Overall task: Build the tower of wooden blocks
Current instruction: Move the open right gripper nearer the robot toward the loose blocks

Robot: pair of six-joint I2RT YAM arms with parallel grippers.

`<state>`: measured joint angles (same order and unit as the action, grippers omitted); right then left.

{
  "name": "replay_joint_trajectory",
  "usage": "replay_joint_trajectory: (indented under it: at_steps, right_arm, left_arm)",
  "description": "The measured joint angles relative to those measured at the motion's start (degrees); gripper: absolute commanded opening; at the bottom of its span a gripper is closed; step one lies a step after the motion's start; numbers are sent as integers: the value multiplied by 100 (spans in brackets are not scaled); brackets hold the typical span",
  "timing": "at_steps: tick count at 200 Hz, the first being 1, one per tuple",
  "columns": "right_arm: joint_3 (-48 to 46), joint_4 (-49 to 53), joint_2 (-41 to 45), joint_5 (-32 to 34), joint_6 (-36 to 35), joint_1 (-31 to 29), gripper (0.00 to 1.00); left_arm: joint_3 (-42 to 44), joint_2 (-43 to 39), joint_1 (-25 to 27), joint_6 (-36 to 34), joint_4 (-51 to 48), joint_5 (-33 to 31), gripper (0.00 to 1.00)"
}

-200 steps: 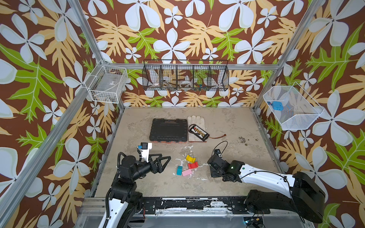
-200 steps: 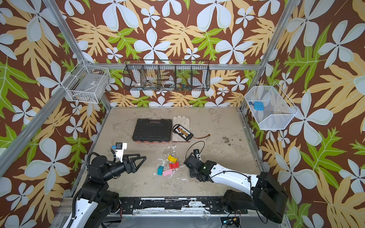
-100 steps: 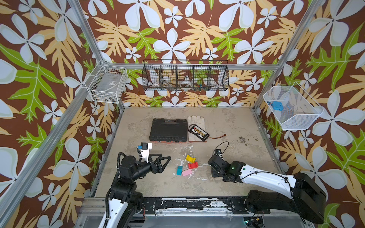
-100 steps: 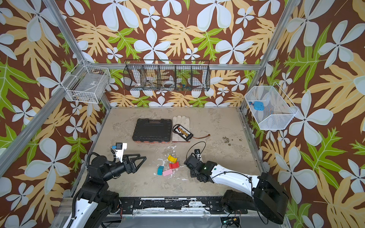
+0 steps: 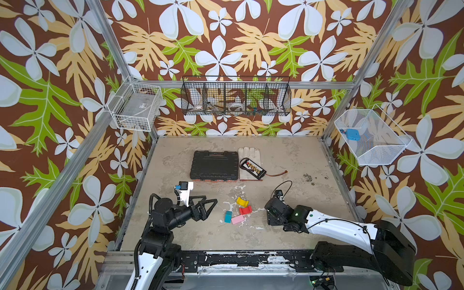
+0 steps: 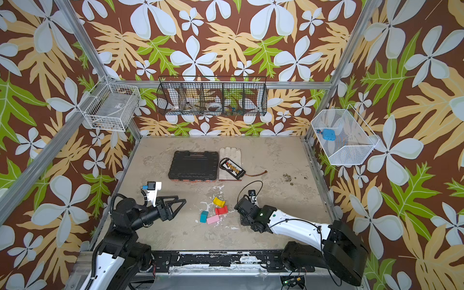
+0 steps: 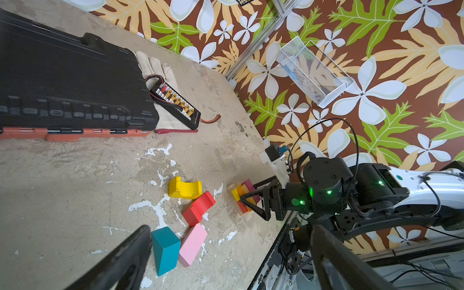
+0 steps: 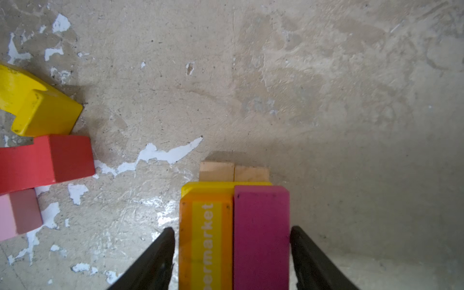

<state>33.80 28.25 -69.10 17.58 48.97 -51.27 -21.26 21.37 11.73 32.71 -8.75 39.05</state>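
- Four loose blocks lie bunched together near the middle of the tabletop (image 5: 288, 155): a yellow arch (image 5: 242, 201), a red arch (image 5: 245, 210), a teal block (image 5: 228, 216) and a pink block (image 5: 237, 219). None is stacked yet.
- The tower (image 7: 242, 198) stands just right of that bunch, on the near side, and is hidden under the right arm in both top views.
- At least three layers show from the right wrist: a tan pair (image 8: 233, 171) at the bottom, a yellow layer (image 8: 208, 186) over it, then an orange block (image 8: 206, 238) and a magenta block (image 8: 261, 236) side by side on top.
- The top pair sits flush and square, so that layer looks done.
- The right claw (image 8: 232, 233) straddles the top pair. A thin gap shows between each jaw and the blocks, so it is parted and grips nothing.
- The left claw (image 5: 210, 209) hangs spread wide and empty, left of the loose blocks and pointing toward them.
- Judged from this, the build is partway through, with the base and middle up and four pieces left to place.
- The flat pink block and teal block should stack easily. The two arches look harder to seat, since their curved cut-outs give less flat face.
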Motion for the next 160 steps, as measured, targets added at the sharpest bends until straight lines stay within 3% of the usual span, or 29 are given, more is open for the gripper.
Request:
replay_joint_trajectory:
  at_steps: [96,160]
  right_arm:
    - [949,767,796,463,-212,-76,90]
    - [1366,240,977,837,-645,-1298,92]
  left_arm:
    - [0,2,0,2,4,0,100]
    - [0,20,0,2,42,-2,100]
